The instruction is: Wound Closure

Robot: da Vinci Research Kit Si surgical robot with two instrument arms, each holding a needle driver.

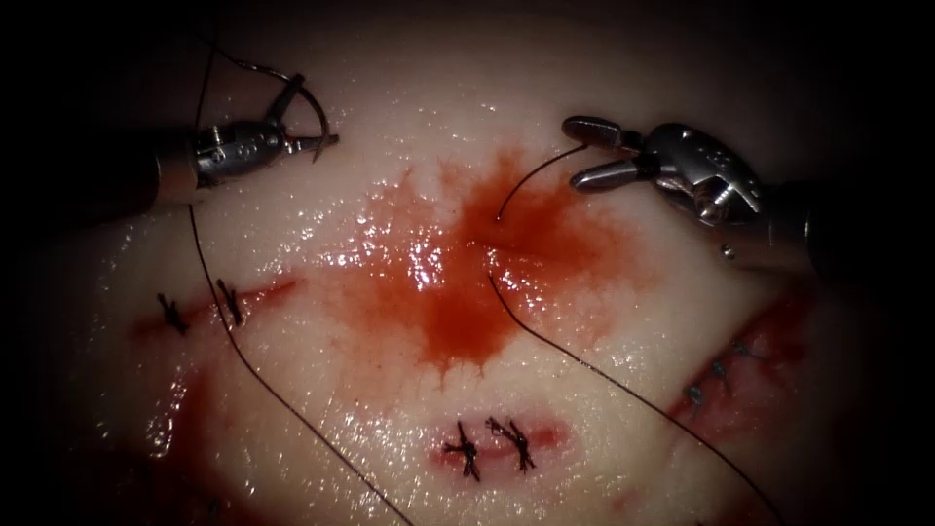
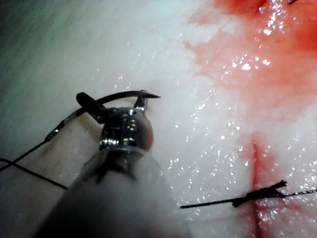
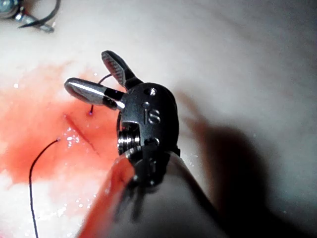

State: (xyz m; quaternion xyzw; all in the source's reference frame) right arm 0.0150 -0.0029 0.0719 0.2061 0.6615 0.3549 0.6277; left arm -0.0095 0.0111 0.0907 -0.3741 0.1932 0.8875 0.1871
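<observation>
Endoscope view: left tool, at ten o'clock, is open at the needle, not gripping it, clear of tissue; right tool is gaping empty; thread is crossing the central cut, untied.

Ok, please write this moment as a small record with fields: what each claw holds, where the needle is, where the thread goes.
left claw: open at the needle, not gripping it
needle: above the tissue, not in it, left of the cut
right claw: open, holds nothing
thread: enters the tissue beside the cut, comes out on the other side
tissue: red fluid around the cut; finished stitches elsewhere
</observation>
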